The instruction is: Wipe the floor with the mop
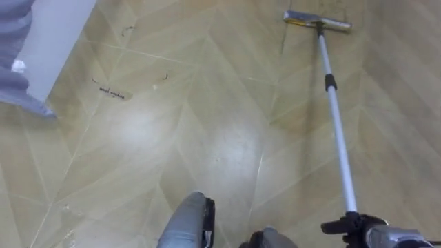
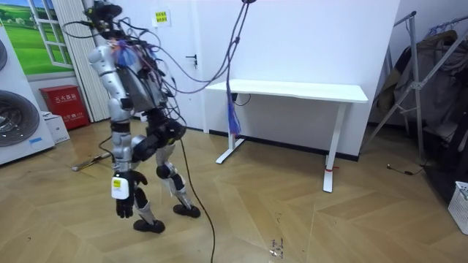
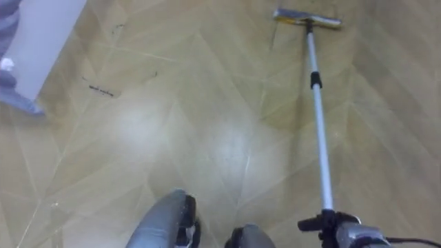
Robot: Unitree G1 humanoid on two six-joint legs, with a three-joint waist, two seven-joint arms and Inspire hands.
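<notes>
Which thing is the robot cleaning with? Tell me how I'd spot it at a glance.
On the pale wooden floor ahead of the robot, a mop runs forward from its right hand: a long silver pole with a black collar, ending in a flat head. Nothing else there is long and straight; the nearby dark marks are short scribbles.

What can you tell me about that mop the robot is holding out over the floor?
The mop has a long, thin, silvery pole, metal by the look of it, with a black collar partway along. At its far end sits a flat, wide mop head, greyish with a yellowish edge, lying on the wooden floor. The pole slants from the head back toward the robot, where the right hand is curled round its near end. Nothing else touches it.
</notes>
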